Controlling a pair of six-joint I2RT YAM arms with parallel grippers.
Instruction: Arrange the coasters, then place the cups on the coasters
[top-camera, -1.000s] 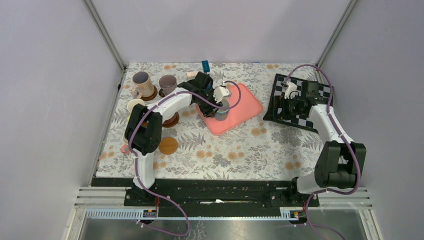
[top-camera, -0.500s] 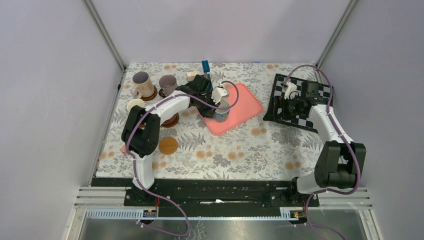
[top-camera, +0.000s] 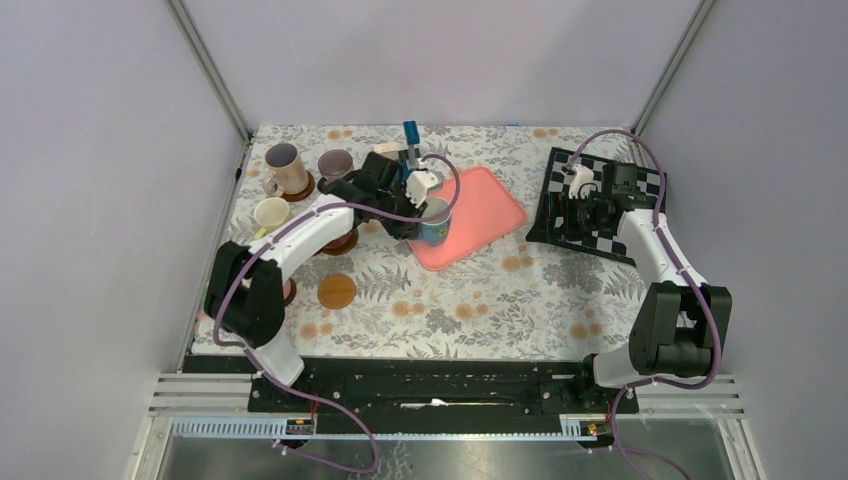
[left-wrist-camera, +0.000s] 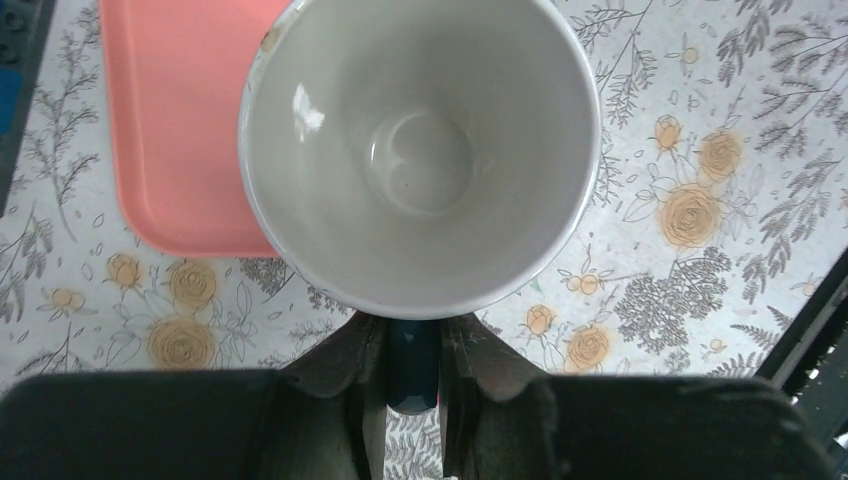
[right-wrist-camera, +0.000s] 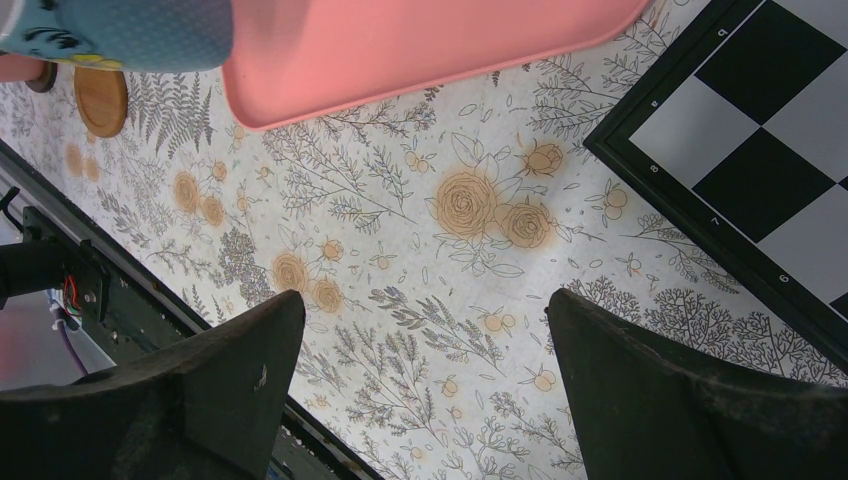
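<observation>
My left gripper (left-wrist-camera: 413, 350) is shut on the dark handle of the light blue cup (left-wrist-camera: 420, 150), which I look straight down into. From above, that cup (top-camera: 435, 222) hangs at the left edge of the pink tray (top-camera: 490, 205), held by the left gripper (top-camera: 421, 204). A pale pink cup (top-camera: 284, 166) and a mauve cup (top-camera: 336, 165) each stand on a dark coaster at the back left. A yellow cup (top-camera: 271, 213) stands nearer. An orange-brown coaster (top-camera: 337, 291) lies bare, and a dark coaster (top-camera: 345, 243) is partly under my left arm. My right gripper (right-wrist-camera: 425, 300) stays open and holds nothing.
A black-and-white chessboard (top-camera: 640, 215) lies at the back right, under my right gripper (top-camera: 585, 200). A small blue upright object (top-camera: 411, 132) stands at the back edge. The flowered tablecloth (top-camera: 480, 300) covers the table, with grey walls on three sides.
The left gripper closed on the blue cup's handle. It then drew the cup up and a little left, off the tray, as the arm's elbow swung left. The right arm stayed still.
</observation>
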